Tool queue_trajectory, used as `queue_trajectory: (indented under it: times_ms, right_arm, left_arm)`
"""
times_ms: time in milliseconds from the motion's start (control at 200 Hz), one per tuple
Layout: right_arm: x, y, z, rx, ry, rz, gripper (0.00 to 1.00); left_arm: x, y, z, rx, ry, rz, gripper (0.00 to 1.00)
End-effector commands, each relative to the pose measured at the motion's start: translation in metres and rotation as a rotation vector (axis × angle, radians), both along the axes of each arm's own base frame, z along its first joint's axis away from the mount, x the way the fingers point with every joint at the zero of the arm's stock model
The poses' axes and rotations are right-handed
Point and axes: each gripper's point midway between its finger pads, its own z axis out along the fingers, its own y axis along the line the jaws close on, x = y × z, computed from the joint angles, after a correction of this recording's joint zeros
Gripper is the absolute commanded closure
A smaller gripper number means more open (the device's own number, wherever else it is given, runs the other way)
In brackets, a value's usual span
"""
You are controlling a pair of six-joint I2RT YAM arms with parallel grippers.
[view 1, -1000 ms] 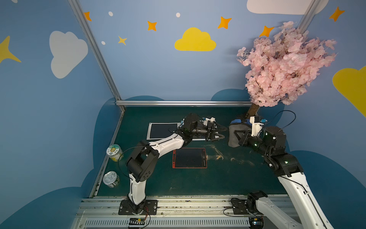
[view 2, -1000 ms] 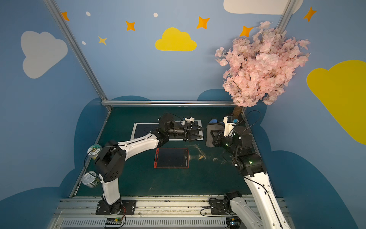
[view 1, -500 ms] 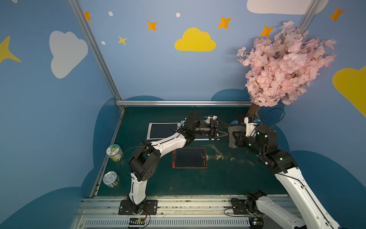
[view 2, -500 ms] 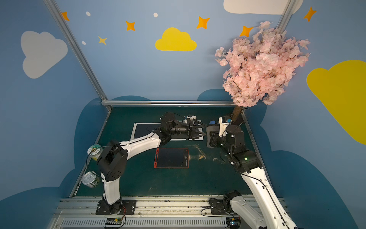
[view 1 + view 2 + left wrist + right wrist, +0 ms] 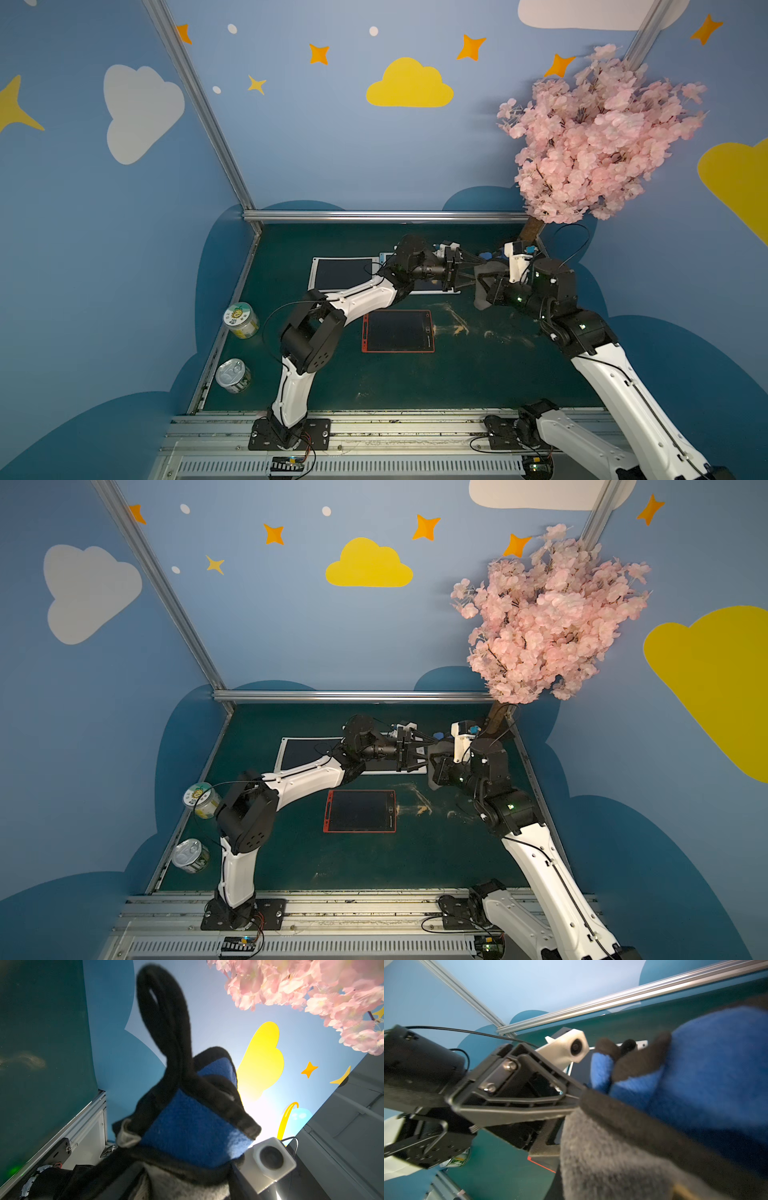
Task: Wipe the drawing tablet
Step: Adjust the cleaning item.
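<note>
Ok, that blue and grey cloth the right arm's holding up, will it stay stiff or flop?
Probably floppy: the cloth hangs in folds from the right gripper. Its fuzzy surface suggests it's light and grippy, not slippery. Pushed flat, it'll likely bunch, so the open left gripper may catch only a fold.

- Cloth: fuzzy fleece, blue and grey, matt
- Drawing tablet: red plastic frame, smooth dark screen
- Table: matt green mat, scuffed pale in places
- Can: shiny metal lid
- Back rail: smooth brushed metal
</note>
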Motion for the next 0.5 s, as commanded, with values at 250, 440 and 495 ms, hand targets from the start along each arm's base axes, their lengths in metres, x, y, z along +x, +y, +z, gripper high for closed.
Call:
queue_trajectory:
  times_ms: [250, 440, 495]
  right_arm:
    - [0.002, 0.043, 0.001, 0.236, 0.081, 0.194, 1.0]
    - [0.005, 0.027, -0.014, 0.218, 0.136, 0.142, 1.0]
    - [0.005, 0.022, -0.015, 0.211, 0.141, 0.129, 1.0]
  left_arm:
    - [-0.008, -0.005, 0.008, -0.038, -0.031, -0.037, 0.42]
    - [-0.01, -0.002, 0.015, -0.066, -0.049, -0.035, 0.66]
    - [-0.011, -0.001, 0.018, -0.07, -0.057, -0.041, 0.8]
